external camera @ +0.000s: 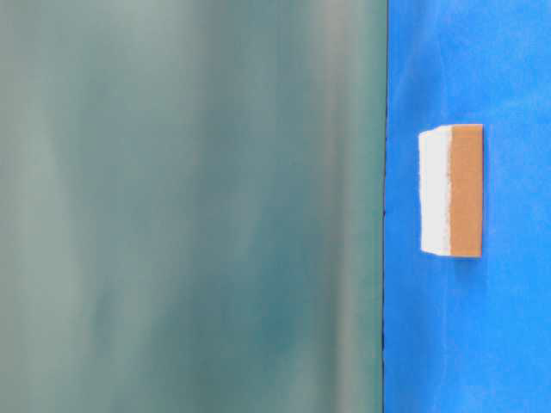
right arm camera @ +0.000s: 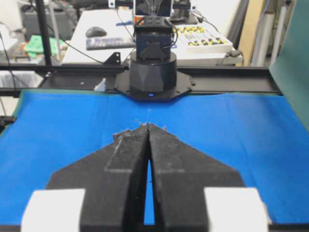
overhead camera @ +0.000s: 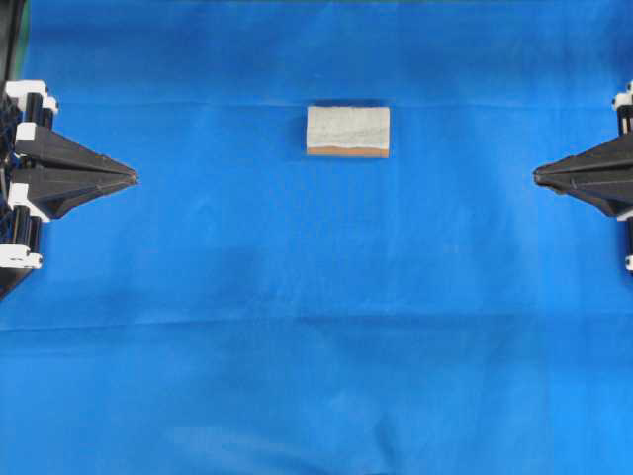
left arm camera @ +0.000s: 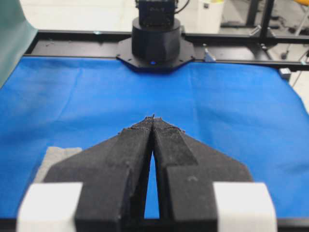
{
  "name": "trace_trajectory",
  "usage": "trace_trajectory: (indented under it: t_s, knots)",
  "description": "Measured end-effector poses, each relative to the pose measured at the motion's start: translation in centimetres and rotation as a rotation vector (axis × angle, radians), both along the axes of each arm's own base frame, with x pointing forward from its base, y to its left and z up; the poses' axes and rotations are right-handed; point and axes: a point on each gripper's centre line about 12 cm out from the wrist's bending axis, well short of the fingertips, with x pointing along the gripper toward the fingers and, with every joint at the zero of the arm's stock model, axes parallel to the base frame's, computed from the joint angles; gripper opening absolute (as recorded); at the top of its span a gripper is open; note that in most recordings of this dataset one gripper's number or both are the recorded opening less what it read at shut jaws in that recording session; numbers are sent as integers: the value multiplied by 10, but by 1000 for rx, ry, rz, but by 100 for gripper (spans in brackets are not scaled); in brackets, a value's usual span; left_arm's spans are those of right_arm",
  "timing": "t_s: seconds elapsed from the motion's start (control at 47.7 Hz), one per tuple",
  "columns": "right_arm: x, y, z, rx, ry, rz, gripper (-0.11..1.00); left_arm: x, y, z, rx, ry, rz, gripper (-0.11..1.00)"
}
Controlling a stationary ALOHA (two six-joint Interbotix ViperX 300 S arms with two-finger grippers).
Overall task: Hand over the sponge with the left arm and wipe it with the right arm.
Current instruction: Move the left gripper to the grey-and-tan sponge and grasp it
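Blue cloth, grey-green backdrop.

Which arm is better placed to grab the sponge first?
Right, marginally. The sponge lies free on the blue cloth, a bit nearer the right gripper than the left gripper. Both are shut and empty, so it must open first.

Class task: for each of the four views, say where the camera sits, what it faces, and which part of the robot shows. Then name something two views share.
Overhead: above, looking down on the blue cloth; sponge, left hand, right hand, both shut.
Table-level: low and rotated; sponge, green backdrop; no robot.
Left wrist: behind its shut hand, facing the opposite arm's base.
Right wrist: likewise, facing the other base.
Shared: overhead and table-level both show the sponge.
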Motion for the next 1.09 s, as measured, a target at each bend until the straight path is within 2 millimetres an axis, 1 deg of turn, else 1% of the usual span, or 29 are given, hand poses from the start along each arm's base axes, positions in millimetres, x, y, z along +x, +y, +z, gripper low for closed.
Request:
trace_trajectory:
  t_s: [0.189,0.294,0.398,0.629,0.671,0.734,0.839,0.902,0.944,1.007,1.09]
  knots:
    - [1,0,2,-17,3,0,0,4,2,-1,2,6,13,0]
    - [3,0,4,-18,6,-2,0,11,9,-2,11,-1,48,0]
    - [5,0,2,-15,23,-2,1,22,20,-8,31,21,96,0]
    - [8,-1,-1,-12,40,-3,1,60,44,-34,55,145,177,2]
    - [8,-1,-1,-13,40,-6,0,69,49,-38,63,171,186,8]
    - [8,-2,0,-13,42,-10,1,82,56,-43,67,203,199,23]
    - [8,-5,-2,-13,49,-23,0,107,65,-54,88,266,210,57]
    - [8,-6,-2,-13,54,-29,0,120,72,-61,101,303,216,74]
    - [8,-6,-2,-13,57,-30,1,129,75,-67,107,331,219,84]
    - [8,-7,-3,-11,62,-33,0,141,82,-76,108,369,227,93]
    - [8,-7,-4,-12,63,-33,0,155,93,-88,102,413,241,94]
